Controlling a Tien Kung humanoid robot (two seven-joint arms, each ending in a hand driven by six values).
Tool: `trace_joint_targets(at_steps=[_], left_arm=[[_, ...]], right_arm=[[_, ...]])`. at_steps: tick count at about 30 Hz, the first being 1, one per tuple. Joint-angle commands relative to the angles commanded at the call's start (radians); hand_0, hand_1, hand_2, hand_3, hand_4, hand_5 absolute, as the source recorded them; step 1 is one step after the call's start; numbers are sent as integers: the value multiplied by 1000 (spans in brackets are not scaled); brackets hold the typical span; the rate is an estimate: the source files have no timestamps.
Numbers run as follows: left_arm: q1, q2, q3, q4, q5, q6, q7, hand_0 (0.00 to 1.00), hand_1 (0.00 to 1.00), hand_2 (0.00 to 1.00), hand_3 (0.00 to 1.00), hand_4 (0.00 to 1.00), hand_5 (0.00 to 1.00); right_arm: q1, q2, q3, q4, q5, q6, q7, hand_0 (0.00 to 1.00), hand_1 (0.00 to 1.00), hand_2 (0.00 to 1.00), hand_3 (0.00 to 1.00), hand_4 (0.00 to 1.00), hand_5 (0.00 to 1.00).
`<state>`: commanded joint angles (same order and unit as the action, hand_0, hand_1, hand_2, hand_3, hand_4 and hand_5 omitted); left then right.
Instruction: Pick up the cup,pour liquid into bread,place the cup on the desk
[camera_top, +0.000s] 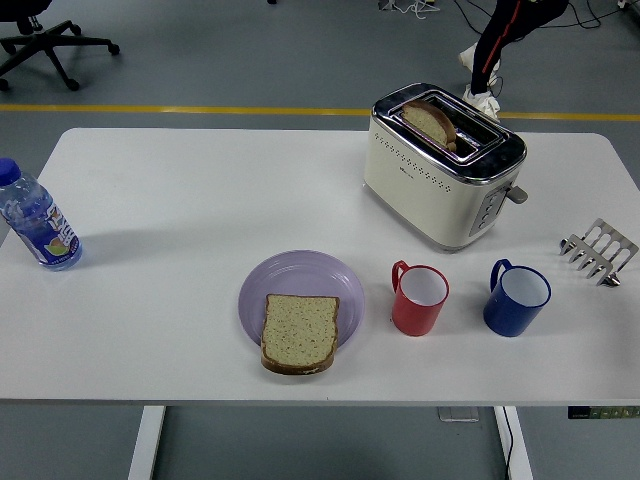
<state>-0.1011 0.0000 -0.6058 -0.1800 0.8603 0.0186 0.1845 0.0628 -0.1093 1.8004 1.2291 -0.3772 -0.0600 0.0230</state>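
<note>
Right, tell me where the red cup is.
In the head view the red cup stands right of centre near the table's front edge, between the purple plate with the bread slice and the blue cup, in front of the toaster.

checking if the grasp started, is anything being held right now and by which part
Nothing is held. No robot hand is in view; the red cup and blue cup stand free on the table, the bread lies on its plate.

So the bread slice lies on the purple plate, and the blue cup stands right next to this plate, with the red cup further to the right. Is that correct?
Not quite: the cups are swapped. In the head view, the red cup stands right next to the purple plate, and the blue cup is further to the right. The bread slice does lie on the plate.
</note>
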Motion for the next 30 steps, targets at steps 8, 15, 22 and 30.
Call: trace_joint_targets(at_steps=[8, 15, 22, 30], left_arm=[[1, 0, 6, 0, -4, -1, 0, 680, 745, 771, 667, 416, 998], [-3, 0, 11, 0, -8, 0, -2, 680, 746, 772, 667, 417, 998], [-5, 2, 12, 0, -9, -1, -2, 680, 745, 772, 668, 417, 998], [-8, 4, 12, 0, -8, -1, -1, 680, 745, 771, 666, 417, 998]], right_arm=[[-3, -9, -41, 33, -186, -86, 29, 624, 605, 669, 686, 750, 266], [-22, -35, -113, 82, -435, -180, 43, 734, 712, 771, 819, 921, 137], [-60, -79, -200, 157, -712, -223, 8, 766, 752, 822, 868, 964, 144], [-103, -110, -277, 213, -763, -226, 7, 822, 815, 893, 945, 998, 178]])
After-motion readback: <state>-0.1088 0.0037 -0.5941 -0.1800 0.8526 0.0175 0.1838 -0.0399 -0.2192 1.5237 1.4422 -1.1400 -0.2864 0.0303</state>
